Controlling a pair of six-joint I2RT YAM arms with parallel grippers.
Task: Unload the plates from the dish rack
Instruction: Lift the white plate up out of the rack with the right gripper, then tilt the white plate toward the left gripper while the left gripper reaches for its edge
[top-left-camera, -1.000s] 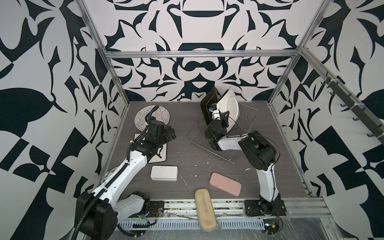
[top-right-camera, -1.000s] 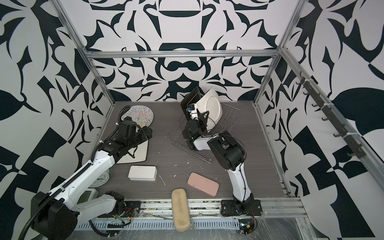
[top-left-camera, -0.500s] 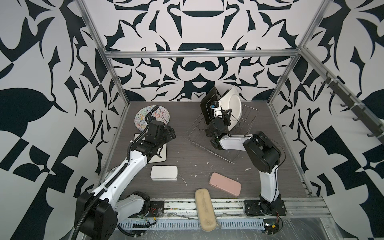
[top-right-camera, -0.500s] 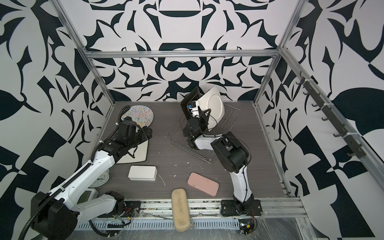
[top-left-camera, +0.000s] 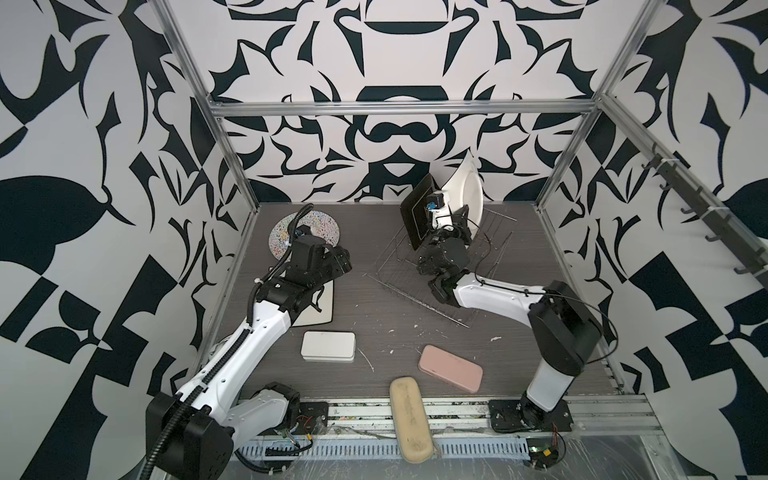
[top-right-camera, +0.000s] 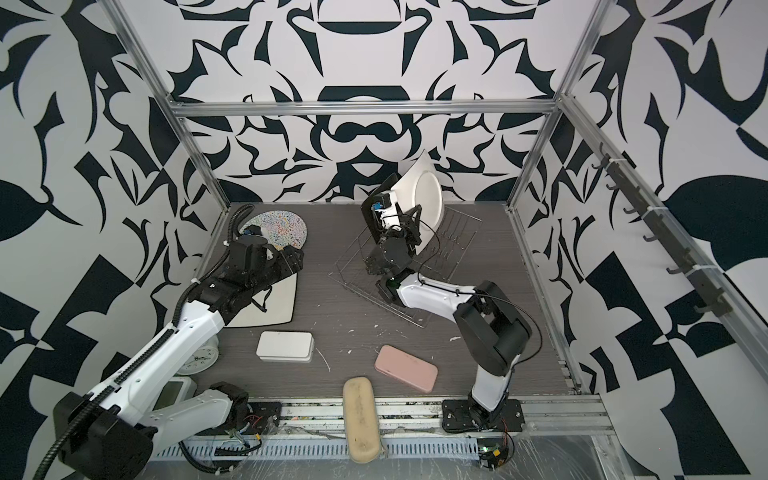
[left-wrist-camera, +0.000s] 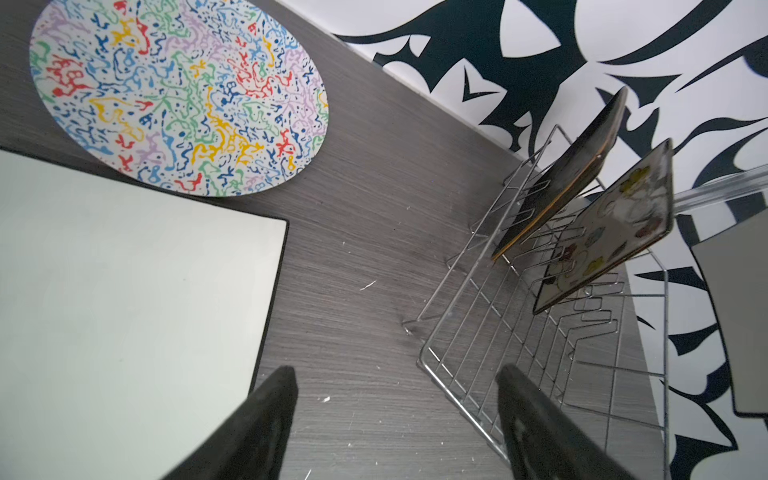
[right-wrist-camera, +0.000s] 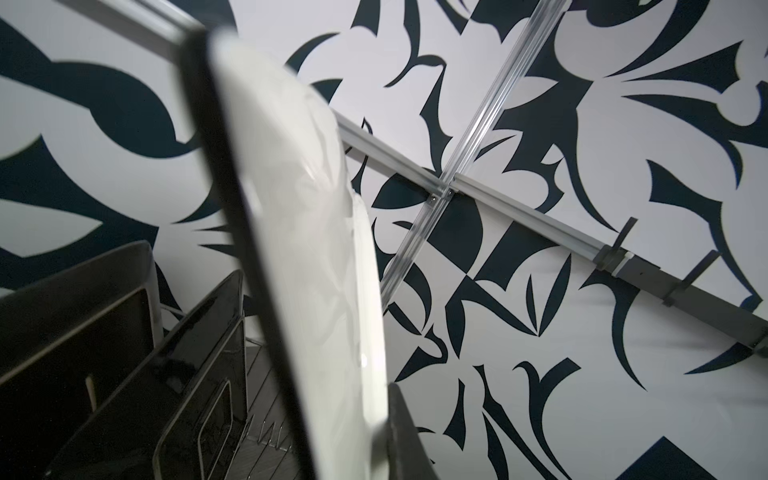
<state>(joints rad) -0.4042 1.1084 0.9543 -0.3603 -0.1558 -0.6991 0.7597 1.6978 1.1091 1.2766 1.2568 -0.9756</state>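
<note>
Right wrist view shows the right gripper (top-left-camera: 460, 224) clamped on the lower edge of the white-backed plate (right-wrist-camera: 299, 232), held tilted above the dish rack (top-left-camera: 415, 286) (left gripper (left-wrist-camera: 395, 382) spread, empty, well apart).

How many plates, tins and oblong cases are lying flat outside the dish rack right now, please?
Plates: 2 (round squiggle plate, square white plate)
Tins: 1 (white tin)
Oblong cases: 2 (pink case, beige case)
Total: 5

Tilted white-backed plate (top-left-camera: 467, 195) at dish rack (top-left-camera: 405, 278)
</note>
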